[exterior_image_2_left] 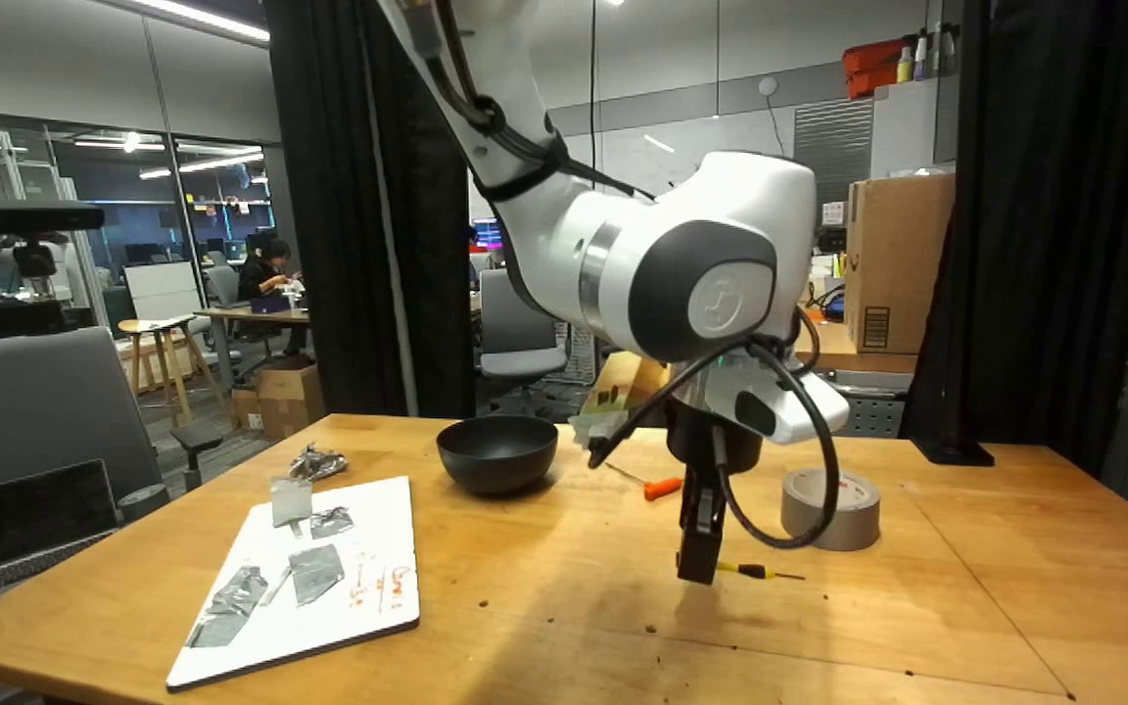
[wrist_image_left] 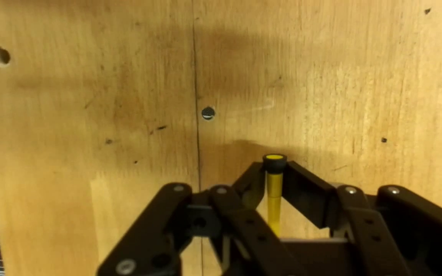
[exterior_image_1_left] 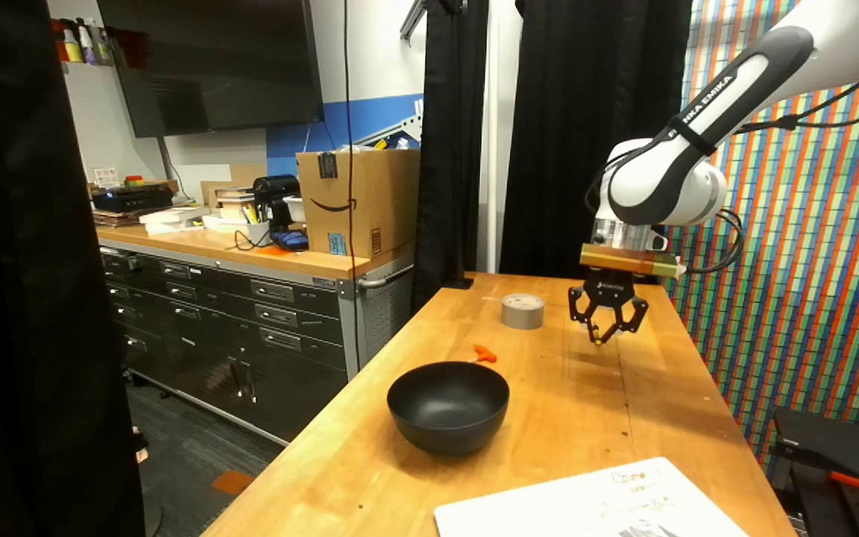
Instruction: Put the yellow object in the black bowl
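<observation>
The yellow object is a slim yellow screwdriver-like tool (wrist_image_left: 274, 188) with a black collar. My gripper (wrist_image_left: 275, 165) is shut on it, with a fingertip on each side of its end in the wrist view. In an exterior view the tool (exterior_image_2_left: 748, 570) sticks out sideways from the gripper (exterior_image_2_left: 698, 568), its thin metal shaft pointing away. My gripper (exterior_image_1_left: 599, 337) holds it a little above the wooden table. The black bowl (exterior_image_1_left: 448, 440) stands upright on the table, apart from the gripper, and also shows in an exterior view (exterior_image_2_left: 497, 472). It is out of the wrist view.
An orange-handled tool (exterior_image_1_left: 484, 353) lies beside the bowl; it also shows in an exterior view (exterior_image_2_left: 663, 488). A grey tape roll (exterior_image_1_left: 523, 313) stands near the gripper. A white board (exterior_image_2_left: 329, 587) with grey tape pieces lies on the table, with crumpled foil (exterior_image_2_left: 317, 462) near it.
</observation>
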Robot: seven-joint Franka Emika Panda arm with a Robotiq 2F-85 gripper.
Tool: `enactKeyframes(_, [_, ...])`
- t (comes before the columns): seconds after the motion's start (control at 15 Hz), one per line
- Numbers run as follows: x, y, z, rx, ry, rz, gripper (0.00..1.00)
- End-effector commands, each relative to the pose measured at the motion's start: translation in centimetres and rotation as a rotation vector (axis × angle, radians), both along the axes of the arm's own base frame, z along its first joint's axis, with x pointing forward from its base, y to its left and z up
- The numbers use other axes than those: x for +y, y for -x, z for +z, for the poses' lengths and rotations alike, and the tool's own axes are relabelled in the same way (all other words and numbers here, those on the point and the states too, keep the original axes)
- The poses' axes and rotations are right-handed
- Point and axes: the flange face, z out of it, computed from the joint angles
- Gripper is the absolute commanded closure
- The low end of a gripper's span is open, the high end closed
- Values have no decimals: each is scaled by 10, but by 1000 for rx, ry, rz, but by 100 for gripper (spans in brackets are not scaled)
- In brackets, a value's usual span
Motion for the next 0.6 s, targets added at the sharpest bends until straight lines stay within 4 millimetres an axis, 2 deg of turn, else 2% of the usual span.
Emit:
enactKeyframes(0.0, [19, 10, 56, -23, 22, 67, 90])
enactKeyframes(0.27, [62, 7, 101, -26, 26, 163, 90])
enactKeyframes(0.53, [131, 5, 128, -38, 15, 343, 90])
